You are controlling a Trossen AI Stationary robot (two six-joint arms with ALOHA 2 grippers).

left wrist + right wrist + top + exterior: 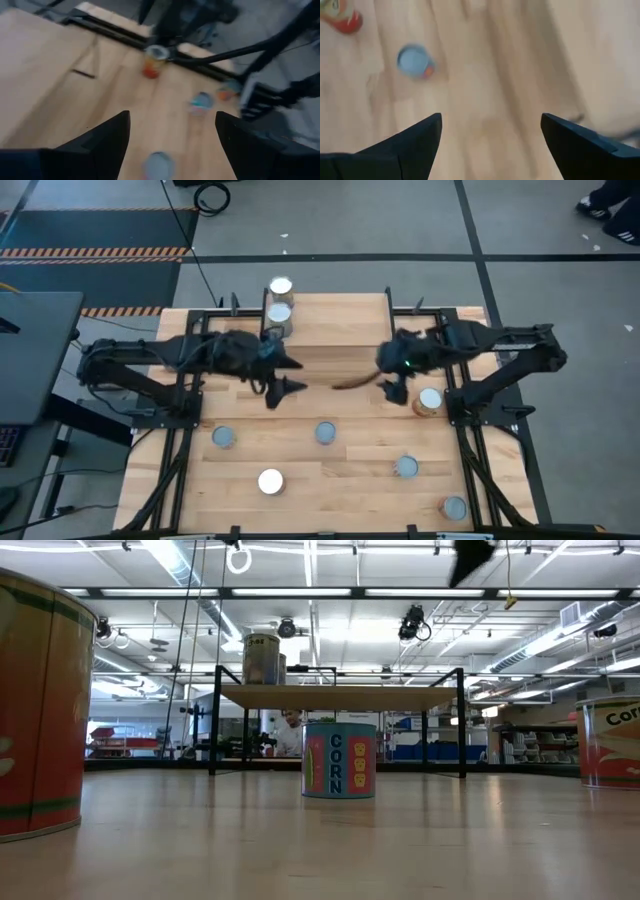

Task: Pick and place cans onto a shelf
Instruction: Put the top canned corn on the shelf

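- The left hand point(281, 374) is hanging over the middle of the tabletop point(350, 480), just in front of the shelf point(340, 320), its fingers spread apart and grasping nothing.
- The right hand point(392, 385) is hovering right of centre, its fingers also parted and empty, with a silver-topped can point(430, 400) standing just beside it.
- Two cans point(280, 298) are sitting on the shelf's top board near its left end, one behind the other; in the low view they are showing as a pale tin point(262, 658) on the wood board point(340, 695).
- A blue can marked CORN point(339, 760) is standing upright on the tabletop in front of the shelf.
- Four more cans are standing apart on the near half of the tabletop: a bluish one point(224, 438) at the left, a white-topped one point(271, 481) nearer the front, one point(406, 467) to the right, and one point(454, 508) at the front right corner.
- A person point(290, 732) is showing in the room behind the shelf.
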